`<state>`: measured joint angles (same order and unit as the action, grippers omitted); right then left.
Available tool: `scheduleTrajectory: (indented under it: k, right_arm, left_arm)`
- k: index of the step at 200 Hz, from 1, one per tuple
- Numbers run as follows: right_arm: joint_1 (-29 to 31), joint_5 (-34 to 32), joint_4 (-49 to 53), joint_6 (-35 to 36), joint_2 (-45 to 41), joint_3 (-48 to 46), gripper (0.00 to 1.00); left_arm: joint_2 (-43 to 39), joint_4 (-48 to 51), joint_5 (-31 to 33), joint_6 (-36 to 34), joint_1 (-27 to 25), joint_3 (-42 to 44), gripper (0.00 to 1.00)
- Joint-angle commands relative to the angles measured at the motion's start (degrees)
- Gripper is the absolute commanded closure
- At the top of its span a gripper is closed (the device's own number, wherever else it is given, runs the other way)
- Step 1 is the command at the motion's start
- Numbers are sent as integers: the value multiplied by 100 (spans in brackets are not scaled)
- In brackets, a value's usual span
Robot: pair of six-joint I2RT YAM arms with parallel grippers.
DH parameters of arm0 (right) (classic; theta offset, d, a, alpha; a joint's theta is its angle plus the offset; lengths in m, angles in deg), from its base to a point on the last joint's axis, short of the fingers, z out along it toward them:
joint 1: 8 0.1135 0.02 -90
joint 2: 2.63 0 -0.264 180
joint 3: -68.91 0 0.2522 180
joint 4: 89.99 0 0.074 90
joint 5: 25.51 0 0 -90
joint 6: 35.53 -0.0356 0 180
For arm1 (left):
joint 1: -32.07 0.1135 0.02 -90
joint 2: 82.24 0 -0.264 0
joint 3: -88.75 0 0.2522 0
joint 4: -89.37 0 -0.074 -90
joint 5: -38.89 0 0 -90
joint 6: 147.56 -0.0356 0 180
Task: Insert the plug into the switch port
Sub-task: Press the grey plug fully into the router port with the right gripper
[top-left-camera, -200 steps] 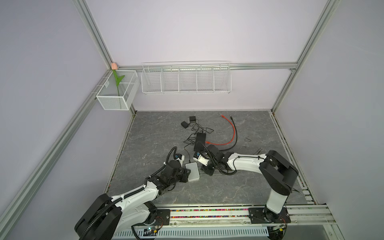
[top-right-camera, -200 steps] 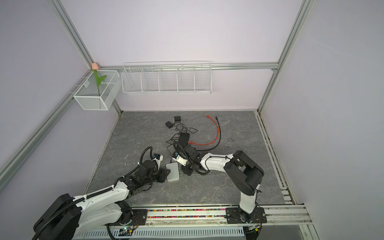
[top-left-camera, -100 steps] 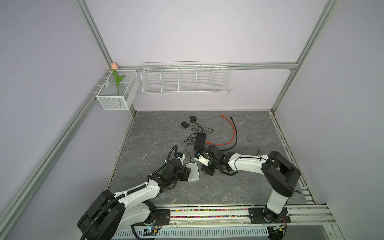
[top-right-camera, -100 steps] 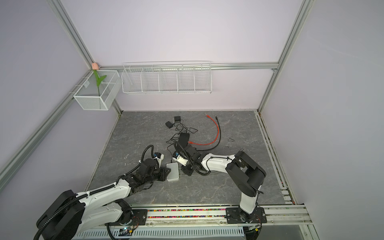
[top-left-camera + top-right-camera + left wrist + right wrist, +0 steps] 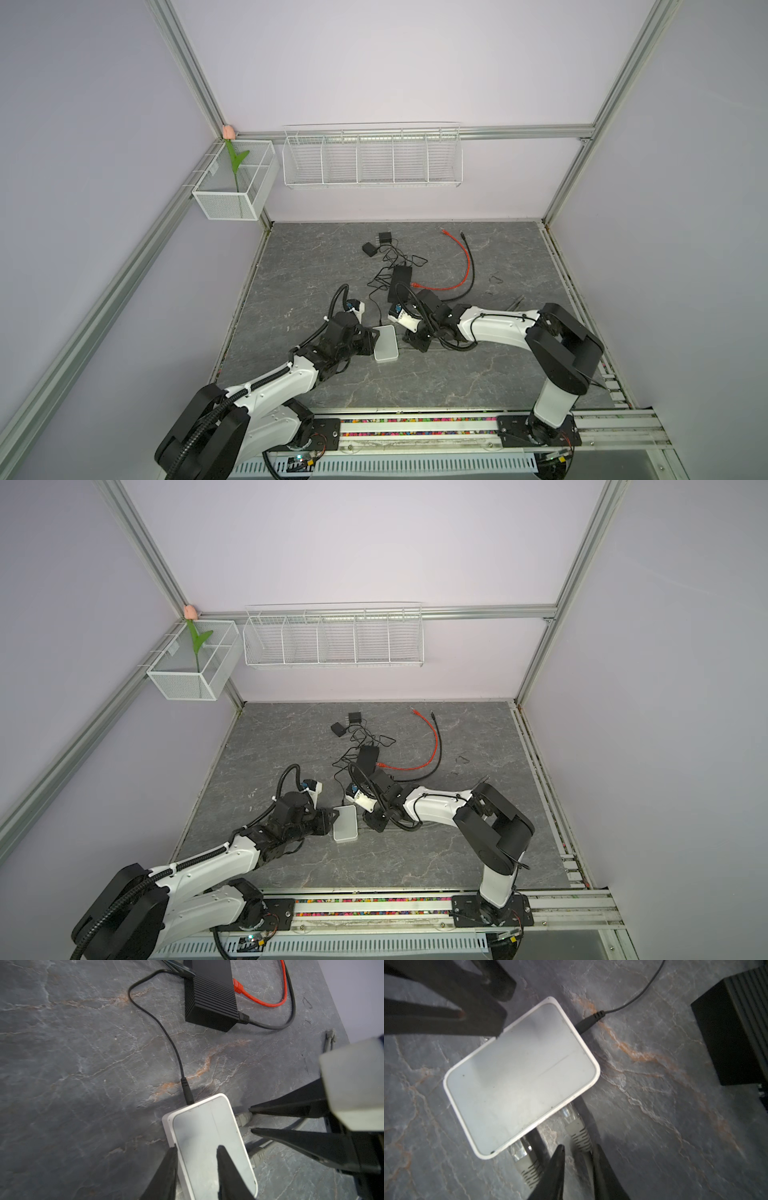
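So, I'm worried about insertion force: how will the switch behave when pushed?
Probably light: the switch is a small, thin plastic box. Likely to slide on the smooth table unless braced. Its plugged-in black cable may tug it.

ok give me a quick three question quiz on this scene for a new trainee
1. True or false: the black power cable is plugged into the white switch.
2. How many grey plugs sit along the switch's long side in the right wrist view? A) one B) two C) four
3. Fill in: the ___ gripper has its fingertips on either side of a grey plug's cable.
Key: 1 true; 2 B; 3 right, that is the right gripper.
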<state>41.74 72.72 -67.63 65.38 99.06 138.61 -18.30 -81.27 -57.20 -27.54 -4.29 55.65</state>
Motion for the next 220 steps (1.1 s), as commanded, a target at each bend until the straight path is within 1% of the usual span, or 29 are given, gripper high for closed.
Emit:
scheduleTrajectory:
  k: [1, 66, 105, 161, 201, 220]
  right_arm:
    - [-70, 109, 217, 34, -5, 68, 73]
    - [-131, 126, 246, 29, 132, 119, 73]
    - [-130, 296, 256, 16, 210, 145, 76]
    - [-122, 563, 247, -49, 315, 168, 85]
    - [-130, 508, 256, -55, 316, 171, 91]
    - [-123, 518, 256, -59, 349, 221, 92]
  left_arm:
    - [1, -37, -87, 63, 39, -71, 66]
    - [643, -463, -290, 109, 59, -151, 65]
    - [741, -599, -368, 87, 65, -198, 65]
    - [1031, -675, -470, 81, 67, -336, 66]
    - [1200, -709, -586, 104, 59, -423, 67]
    - [1296, -772, -668, 101, 66, -439, 68]
